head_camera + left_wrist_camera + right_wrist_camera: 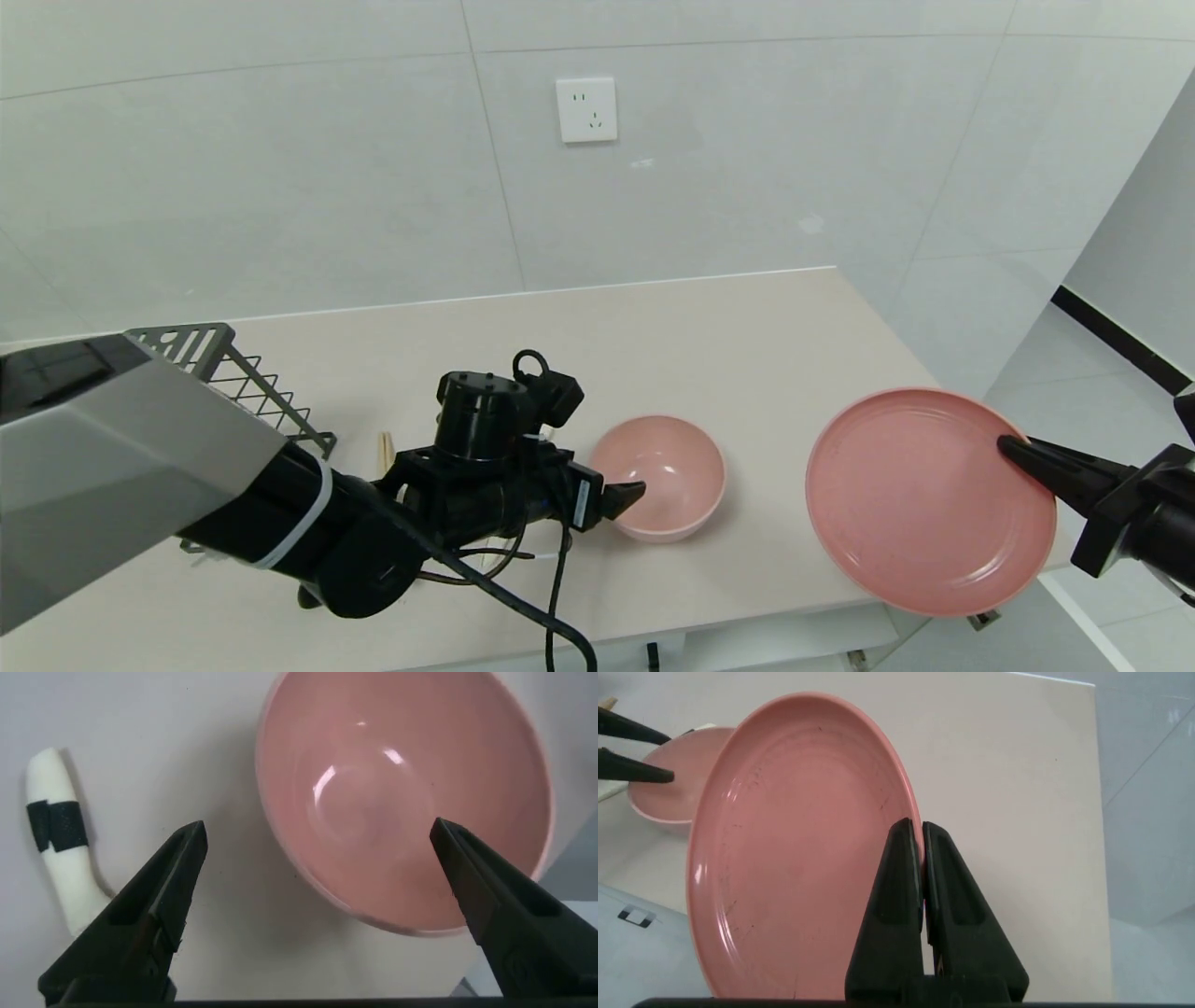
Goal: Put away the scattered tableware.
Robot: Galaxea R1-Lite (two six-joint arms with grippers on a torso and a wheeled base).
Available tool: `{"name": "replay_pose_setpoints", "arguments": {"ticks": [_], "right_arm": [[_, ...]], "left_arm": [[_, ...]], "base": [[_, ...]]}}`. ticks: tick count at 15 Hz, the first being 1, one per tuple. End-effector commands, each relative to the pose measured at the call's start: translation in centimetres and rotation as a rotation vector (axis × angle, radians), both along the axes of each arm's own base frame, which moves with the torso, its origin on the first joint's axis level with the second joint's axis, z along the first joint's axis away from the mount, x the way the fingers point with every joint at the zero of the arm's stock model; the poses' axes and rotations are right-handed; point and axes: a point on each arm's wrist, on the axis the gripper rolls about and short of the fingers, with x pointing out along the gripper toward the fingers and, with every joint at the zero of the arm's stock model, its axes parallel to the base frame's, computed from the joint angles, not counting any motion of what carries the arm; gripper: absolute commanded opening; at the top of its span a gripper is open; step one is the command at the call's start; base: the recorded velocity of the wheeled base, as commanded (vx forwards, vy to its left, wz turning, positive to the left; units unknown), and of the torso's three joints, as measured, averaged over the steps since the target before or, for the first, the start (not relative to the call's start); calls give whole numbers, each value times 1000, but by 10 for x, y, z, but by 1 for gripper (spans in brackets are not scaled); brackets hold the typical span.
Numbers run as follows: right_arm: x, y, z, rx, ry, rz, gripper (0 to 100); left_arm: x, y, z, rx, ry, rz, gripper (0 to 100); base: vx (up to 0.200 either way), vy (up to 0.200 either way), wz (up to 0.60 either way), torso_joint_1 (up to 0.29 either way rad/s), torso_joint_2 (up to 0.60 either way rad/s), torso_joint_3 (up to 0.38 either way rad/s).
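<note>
A pink plate [920,499] [794,849] is held tilted above the table's right front corner, my right gripper [1013,448] [922,835] shut on its rim. A pink bowl [661,476] [402,793] sits upright on the beige table [709,345]. My left gripper [630,493] [318,845] is open at the bowl's near-left rim, one finger over the bowl and the other over the table beside it. A white utensil handle [61,849] with a black band lies on the table next to the bowl.
A grey wire rack [229,378] stands at the table's left, partly behind my left arm. Wooden chopsticks [383,453] lie beside it. A tiled wall with a socket [586,109] is behind. The table's right edge drops off near the plate.
</note>
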Motion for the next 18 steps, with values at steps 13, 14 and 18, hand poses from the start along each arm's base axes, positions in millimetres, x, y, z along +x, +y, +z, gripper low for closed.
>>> {"name": "replay_pose_setpoints", "arguments": {"ticks": [13, 14, 18], "right_arm": [[-1, 0, -3, -2, 12, 1, 0], [-4, 0, -4, -2, 15, 1, 0], [-18, -1, -6, -2, 6, 0, 0]], "left_arm": [[1, 0, 0, -21, -22, 5, 0], [1, 0, 10, -46, -65, 7, 0], [-2, 4, 46, -150, -253, 23, 0]], "base": [[0, 0, 0, 0, 0, 0], [0, 0, 0, 0, 0, 0], [0, 0, 0, 0, 0, 0]]}}
